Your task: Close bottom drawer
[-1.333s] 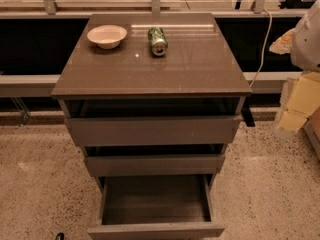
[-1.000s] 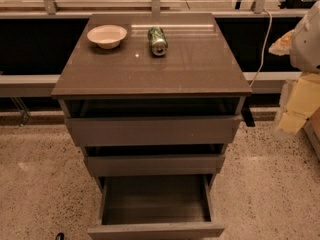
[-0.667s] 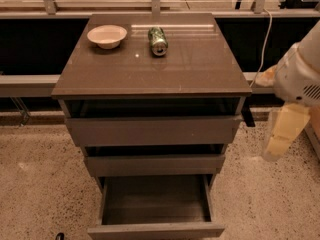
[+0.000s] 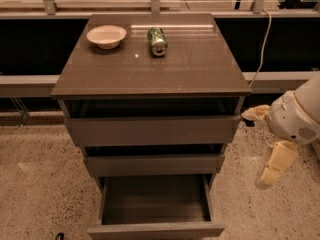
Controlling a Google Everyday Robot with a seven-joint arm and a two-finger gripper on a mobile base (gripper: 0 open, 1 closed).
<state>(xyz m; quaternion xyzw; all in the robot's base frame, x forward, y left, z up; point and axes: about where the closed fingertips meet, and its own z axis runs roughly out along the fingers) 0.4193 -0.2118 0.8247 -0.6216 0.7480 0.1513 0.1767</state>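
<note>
The grey-brown cabinet [image 4: 150,69] has three handleless drawers. The bottom drawer [image 4: 156,230] is pulled far out toward me, and its shallow box is open and empty. The middle drawer [image 4: 154,164] and the top drawer [image 4: 150,130] each stand slightly ajar. My gripper [image 4: 274,160], cream-coloured on a white arm, hangs to the right of the cabinet at about middle-drawer height. It is apart from the cabinet and touches nothing.
A white bowl [image 4: 106,36] and a green can [image 4: 158,40] lying on its side rest at the back of the cabinet top. A white cable [image 4: 261,44] hangs at the right. A speckled floor [image 4: 40,184] surrounds the cabinet, with a low ledge [image 4: 25,81] behind.
My arm has swung down and left, from the upper right edge of the view toward the cabinet's right side. The drawers, the bowl and the can have not moved.
</note>
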